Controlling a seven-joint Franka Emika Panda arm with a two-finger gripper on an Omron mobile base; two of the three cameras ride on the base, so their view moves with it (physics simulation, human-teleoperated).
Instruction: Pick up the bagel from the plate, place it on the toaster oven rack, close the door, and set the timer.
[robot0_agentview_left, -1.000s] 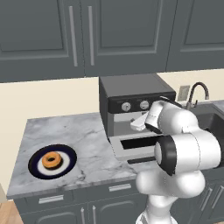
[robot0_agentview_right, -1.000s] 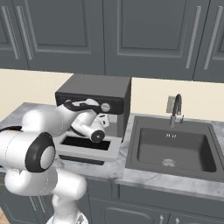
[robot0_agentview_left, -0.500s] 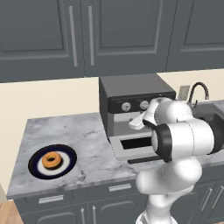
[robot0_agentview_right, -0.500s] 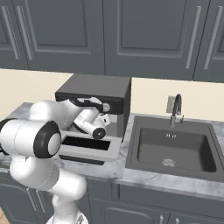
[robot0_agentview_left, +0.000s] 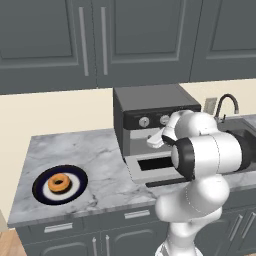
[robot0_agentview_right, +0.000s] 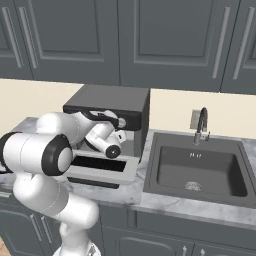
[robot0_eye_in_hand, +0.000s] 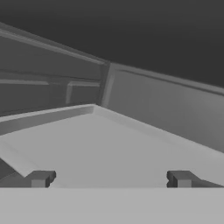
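The bagel (robot0_agentview_left: 59, 183) lies in the middle of the navy-rimmed plate (robot0_agentview_left: 40, 187) on the left of the marble counter, far from my hand. The toaster oven (robot0_agentview_left: 150, 100) stands mid-counter with its door (robot0_agentview_left: 150, 167) dropped flat in front of it. My gripper (robot0_agentview_left: 152, 142) reaches into the oven's mouth above the door. In the hand view it (robot0_eye_in_hand: 111, 178) is open and empty, fingers wide apart over the pale grey toaster oven rack (robot0_eye_in_hand: 109, 148), with the oven's dark inner walls beyond. From the right, the oven (robot0_agentview_right: 110, 100) and door (robot0_agentview_right: 100, 167) show behind my arm.
Three knobs (robot0_agentview_left: 144, 121) sit on the oven's front panel. A dark sink (robot0_agentview_right: 200, 170) with a faucet (robot0_agentview_right: 201, 122) lies right of the oven. Grey wall cabinets (robot0_agentview_left: 100, 40) hang above. The counter's front edge (robot0_agentview_left: 100, 212) runs just below the plate.
The arm's elbow has swung up and closer to the oven while the hand stays at the oven's mouth. Bagel, plate and door have not moved.
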